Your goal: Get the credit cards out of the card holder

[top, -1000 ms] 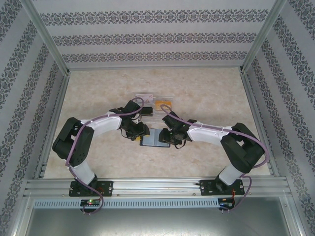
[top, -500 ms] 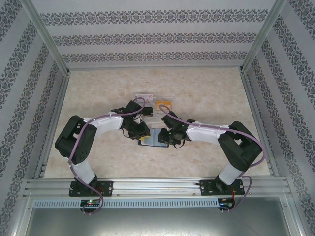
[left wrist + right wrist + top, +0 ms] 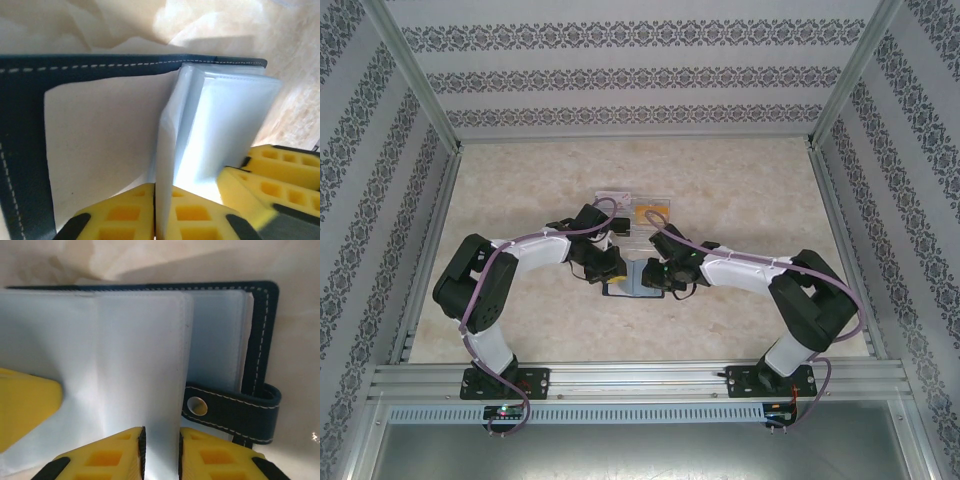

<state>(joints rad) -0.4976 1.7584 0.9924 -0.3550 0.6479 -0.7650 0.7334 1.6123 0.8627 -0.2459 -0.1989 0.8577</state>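
While looking down from above, noted both arms bent inward over the table (image 3: 740,180), with left gripper (image 3: 611,268) and right gripper (image 3: 658,280) at opposite ends of the card holder (image 3: 634,284), dark and flat directly between the two sets of fingers. Beyond both fingertips, farther from the arm bases, logged a clear box (image 3: 618,203) with a yellow-orange card (image 3: 652,212) inside, apart from either gripper. From the left wrist: fingers (image 3: 125,215) clamped on a bundle of pale translucent sleeves (image 3: 220,125), upright on edge between the yellow pads; navy cover (image 3: 20,150) with white stitching flat to one side of and ahead of the pads, pale lining panel (image 3: 100,140) just beside the pinched bundle. From the right wrist: fingers (image 3: 220,455) part open, the near edge of one pale sleeve leaf (image 3: 140,365) unpinched in the gap between pads; snap tab (image 3: 235,412) with metal stud (image 3: 197,406) just ahead of the nearer pad, lying across the cover's rim; yellow pad (image 3: 25,405) of the left gripper off to the far side, over the same pale sleeves. Cannot tell card from sleeve inside the pockets in either wrist view
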